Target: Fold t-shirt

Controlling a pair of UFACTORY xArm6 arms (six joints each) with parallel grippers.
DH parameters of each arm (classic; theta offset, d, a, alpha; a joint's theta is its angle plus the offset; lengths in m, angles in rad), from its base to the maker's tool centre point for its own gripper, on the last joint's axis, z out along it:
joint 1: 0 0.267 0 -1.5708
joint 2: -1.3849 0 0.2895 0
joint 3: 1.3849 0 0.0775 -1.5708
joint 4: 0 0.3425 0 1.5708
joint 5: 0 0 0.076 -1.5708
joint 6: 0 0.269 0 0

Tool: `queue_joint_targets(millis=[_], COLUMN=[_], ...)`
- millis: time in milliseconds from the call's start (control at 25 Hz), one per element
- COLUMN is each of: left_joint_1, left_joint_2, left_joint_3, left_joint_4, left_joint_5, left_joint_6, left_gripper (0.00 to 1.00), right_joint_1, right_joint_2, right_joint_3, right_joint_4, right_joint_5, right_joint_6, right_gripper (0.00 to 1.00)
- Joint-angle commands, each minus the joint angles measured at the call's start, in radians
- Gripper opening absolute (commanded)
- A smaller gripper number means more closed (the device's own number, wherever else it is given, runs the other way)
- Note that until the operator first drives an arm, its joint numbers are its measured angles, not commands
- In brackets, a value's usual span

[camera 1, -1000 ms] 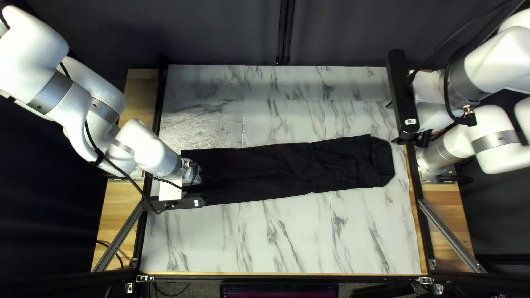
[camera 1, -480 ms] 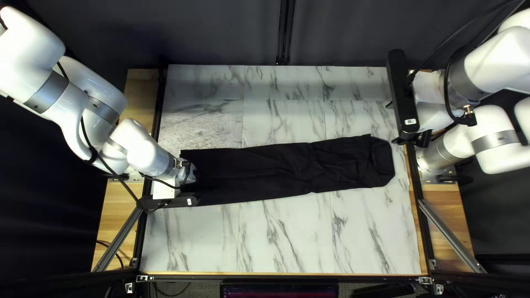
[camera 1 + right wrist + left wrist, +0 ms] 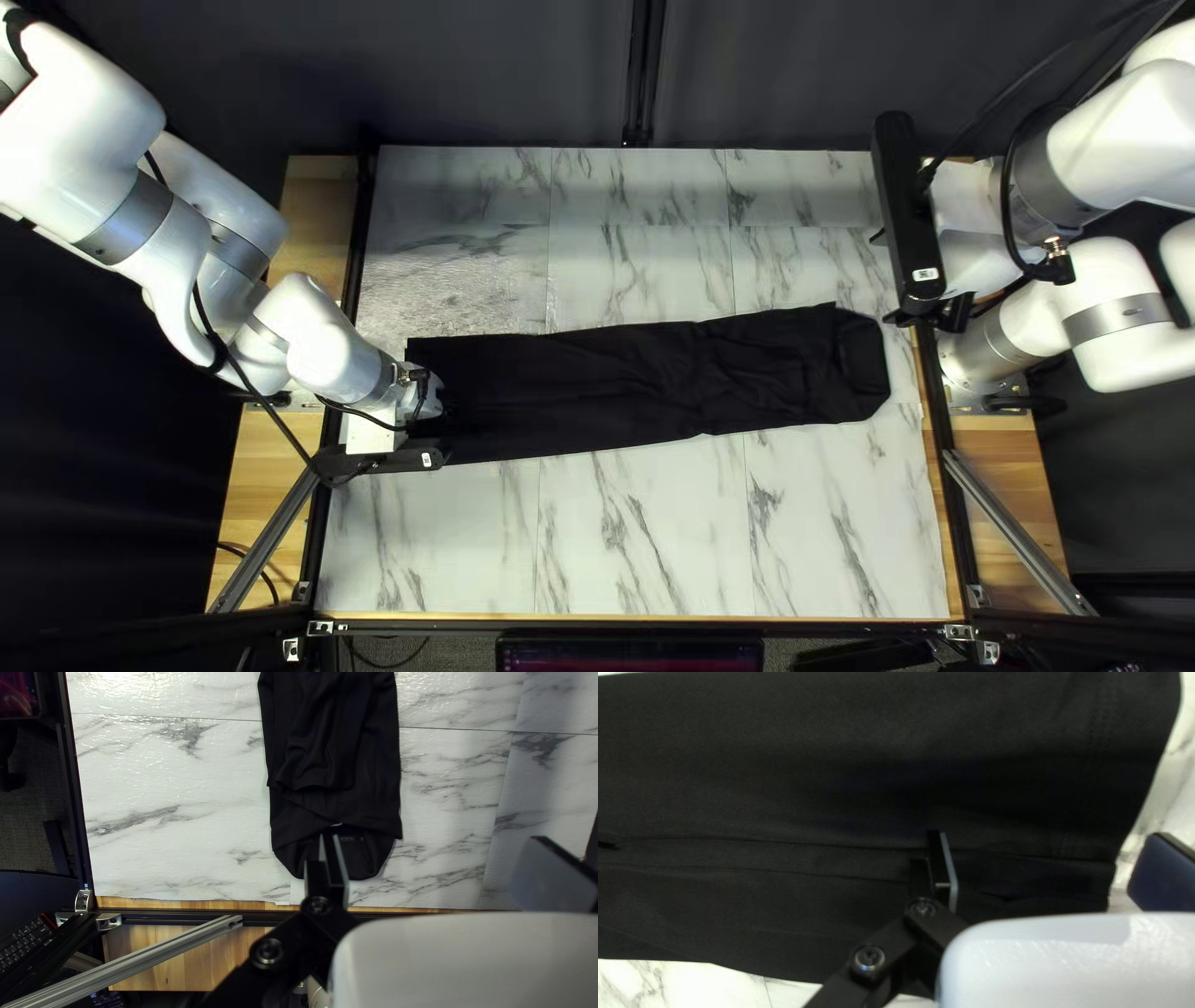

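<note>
Clock positions: desk top, top left view, 12 at the dark cloth curtain (image 3: 523,75).

1. Left arm, glossy white, jointed, grey-banded (image 3: 336,342). Enters from 10 o'clock, bends down to the desk; wrist over the t-shirt's 9 o'clock end.

2. Left claw, black, two-fingered (image 3: 380,461). Between 8 and 9 o'clock. In its wrist view the left claw (image 3: 1049,837) stands wide, one finger over the cloth, the other beyond its hem over marble pattern. Contact with the cloth: cannot tell.

3. T-shirt, black cloth, in a long narrow strip (image 3: 635,386). Lies across the middle of the desk from 9 to 3 o'clock; smoother at 9, layered and rumpled towards 3, where the end tapers with cut-off corners.

4. Desk, white with grey marble veining, wood-edged (image 3: 635,535). Beneath the t-shirt.

5. Right claw, black, two-fingered (image 3: 884,276). At 2 o'clock, near the t-shirt's tapered end, apart from it. Its own view shows the right claw (image 3: 436,839) set wide, gripping nothing.

6. Right arm, glossy white, grey-banded (image 3: 1120,137). Reaches in from 2 o'clock, its black claw housing crosswise at the desk's edge.
</note>
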State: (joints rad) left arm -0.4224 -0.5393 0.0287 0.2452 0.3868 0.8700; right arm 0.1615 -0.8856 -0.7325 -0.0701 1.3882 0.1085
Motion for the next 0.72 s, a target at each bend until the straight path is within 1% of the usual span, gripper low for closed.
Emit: queue_joint_targets(millis=[40, 120, 200, 280, 320, 360, 440, 720], left_joint_1=[0.002, 0.0, 0.001, 0.003, 0.002, 0.002, 0.001, -0.009], left_joint_2=[0.003, 0.0, -0.001, 0.001, 0.001, 0.001, 0.0, -0.004], left_joint_3=[0.004, 0.004, 0.004, 0.005, 0.005, 0.005, 0.006, -0.028], left_joint_4=[0.001, -0.005, -0.011, -0.015, -0.016, -0.016, -0.019, -0.023], left_joint_5=[-0.01, -0.006, -0.005, -0.008, -0.008, -0.008, -0.008, 0.031], left_joint_6=[0.002, 0.009, 0.016, 0.022, 0.024, 0.025, 0.03, 0.048], left_gripper=[0.82, 0.32, 0.21, 0.12, 0.1, 0.03, 0.0, 0.0], right_joint_1=[0.0, 0.0, 0.0, 0.0, 0.0, 0.0, 0.0, 0.0], right_joint_2=[0.0, 0.0, 0.0, 0.0, 0.0, 0.0, 0.0, 0.0], right_joint_3=[0.0, 0.0, 0.0, 0.0, 0.0, 0.0, 0.0, 0.0], right_joint_4=[0.0, 0.0, 0.0, 0.0, 0.0, 0.0, 0.0, 0.0], right_joint_5=[0.0, 0.0, 0.0, 0.0, 0.0, 0.0, 0.0, 0.0], right_joint_6=[0.0, 0.0, 0.0, 0.0, 0.0, 0.0, 0.0, 0.0], right_gripper=[1.0, 1.0, 1.0, 1.0, 1.0, 1.0, 1.0, 1.0])
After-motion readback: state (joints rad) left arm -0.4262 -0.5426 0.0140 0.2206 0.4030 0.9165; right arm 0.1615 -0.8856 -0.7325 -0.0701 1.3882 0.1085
